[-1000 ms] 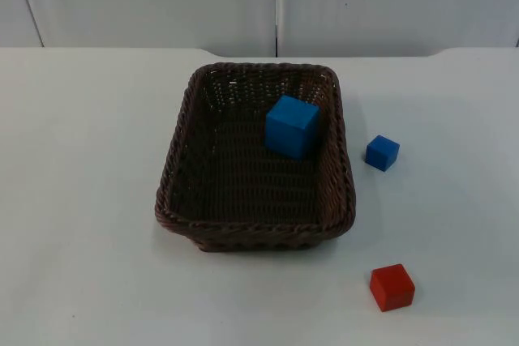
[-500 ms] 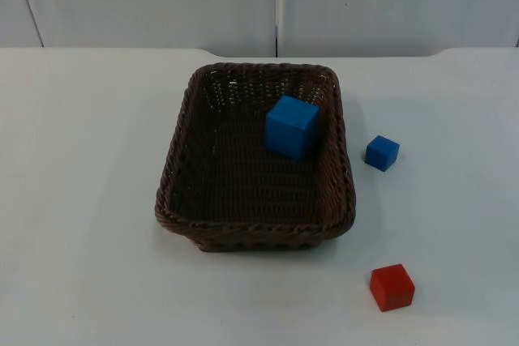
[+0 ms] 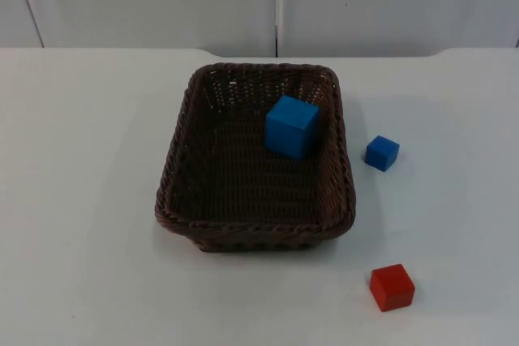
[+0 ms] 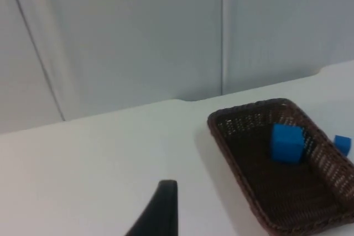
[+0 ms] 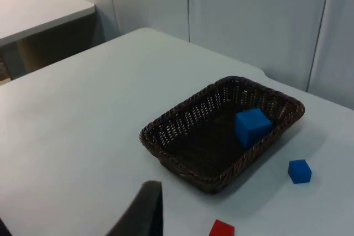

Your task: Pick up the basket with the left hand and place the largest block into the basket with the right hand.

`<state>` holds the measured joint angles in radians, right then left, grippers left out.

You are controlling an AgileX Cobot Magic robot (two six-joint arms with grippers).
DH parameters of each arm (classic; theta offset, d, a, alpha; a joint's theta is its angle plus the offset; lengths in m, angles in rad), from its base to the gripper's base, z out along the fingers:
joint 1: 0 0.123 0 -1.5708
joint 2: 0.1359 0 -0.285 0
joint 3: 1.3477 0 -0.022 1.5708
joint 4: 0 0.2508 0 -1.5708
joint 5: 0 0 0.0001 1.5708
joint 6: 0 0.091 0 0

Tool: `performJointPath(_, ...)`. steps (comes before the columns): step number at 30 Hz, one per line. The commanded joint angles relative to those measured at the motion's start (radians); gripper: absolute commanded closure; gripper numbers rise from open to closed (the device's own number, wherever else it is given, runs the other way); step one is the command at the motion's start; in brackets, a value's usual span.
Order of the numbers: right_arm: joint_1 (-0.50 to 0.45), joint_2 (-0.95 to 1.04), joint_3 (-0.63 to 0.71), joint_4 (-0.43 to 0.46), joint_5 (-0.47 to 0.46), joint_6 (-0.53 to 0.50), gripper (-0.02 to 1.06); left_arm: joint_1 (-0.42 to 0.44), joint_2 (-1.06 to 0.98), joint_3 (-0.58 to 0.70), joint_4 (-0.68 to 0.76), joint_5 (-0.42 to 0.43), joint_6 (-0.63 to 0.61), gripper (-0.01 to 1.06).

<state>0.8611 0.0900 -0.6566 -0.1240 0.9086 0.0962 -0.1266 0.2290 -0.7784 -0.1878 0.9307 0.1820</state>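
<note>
Top view: basket [image 3: 253, 228] rests on white table [image 3: 81, 200]; largest blue block [image 3: 291, 126] already inside, small blue block [image 3: 381, 152] and red block [image 3: 392, 287] outside.
Left wrist view: left gripper [image 4: 157, 211] waits well short of basket; grip state cannot be told.
Right wrist view: right gripper [image 5: 141, 214] equally far back, open.
Advice: keep withdrawn; table around stays open.

nothing on the table [image 3: 81, 200] has changed place across the three top views: the basket [image 3: 186, 143], the large blue block [image 3: 291, 126] inside it and the two small blocks outside lie alike.
</note>
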Motion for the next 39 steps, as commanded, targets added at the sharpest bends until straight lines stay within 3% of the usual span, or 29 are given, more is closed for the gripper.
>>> performJointPath(1,0.000,-0.021,0.002,-0.002,0.022,0.003,0.00,-0.003,-0.028,0.005,0.033,0.027,-0.031,0.11)
performJointPath(7,0.000,-0.055,0.002,-0.002,0.073,0.003,0.00,-0.003,-0.064,0.061,0.030,0.090,-0.040,0.11)
performJointPath(17,0.000,-0.090,0.006,-0.004,0.181,0.001,0.00,-0.003,-0.229,0.213,0.048,0.074,-0.061,0.11)
performJointPath(24,0.000,-0.090,0.066,0.005,0.171,0.001,0.00,-0.003,-0.229,0.253,0.043,0.081,-0.068,0.11)
performJointPath(28,0.000,-0.090,0.138,0.055,0.169,-0.002,0.00,-0.003,-0.229,0.258,0.046,0.083,-0.072,0.11)
performJointPath(34,0.000,-0.090,0.141,0.057,0.172,0.000,0.00,-0.003,-0.229,0.258,0.048,0.087,-0.075,0.11)
performJointPath(39,0.000,-0.090,0.141,0.057,0.172,0.000,0.00,-0.003,-0.229,0.286,0.070,0.146,-0.088,0.11)
